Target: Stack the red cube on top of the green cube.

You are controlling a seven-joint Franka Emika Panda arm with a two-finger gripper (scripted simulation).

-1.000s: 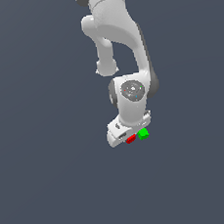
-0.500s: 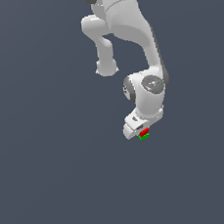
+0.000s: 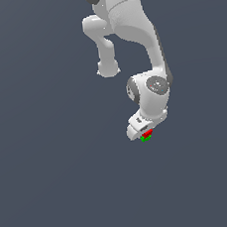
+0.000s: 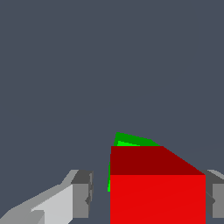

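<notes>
the gripper (image 4: 148,192) has its jaws spread wider than the red cube (image 4: 157,197) — one finger (image 4: 82,194) stands clear of the cube's side with a visible gap, the other sits at the cube's far edge, where contact cannot be judged. so the fingers look released rather than clamped. the red cube is flat-faced and matte, with sharp edges; it sits over the green cube (image 4: 131,141), which peeks out behind and beside it, slightly turned. in the exterior view the red cube (image 3: 147,133) shows just above the green cube (image 3: 145,138) under the glossy white gripper (image 3: 143,132), on a plain slate-grey floor (image 3: 54,192).
</notes>
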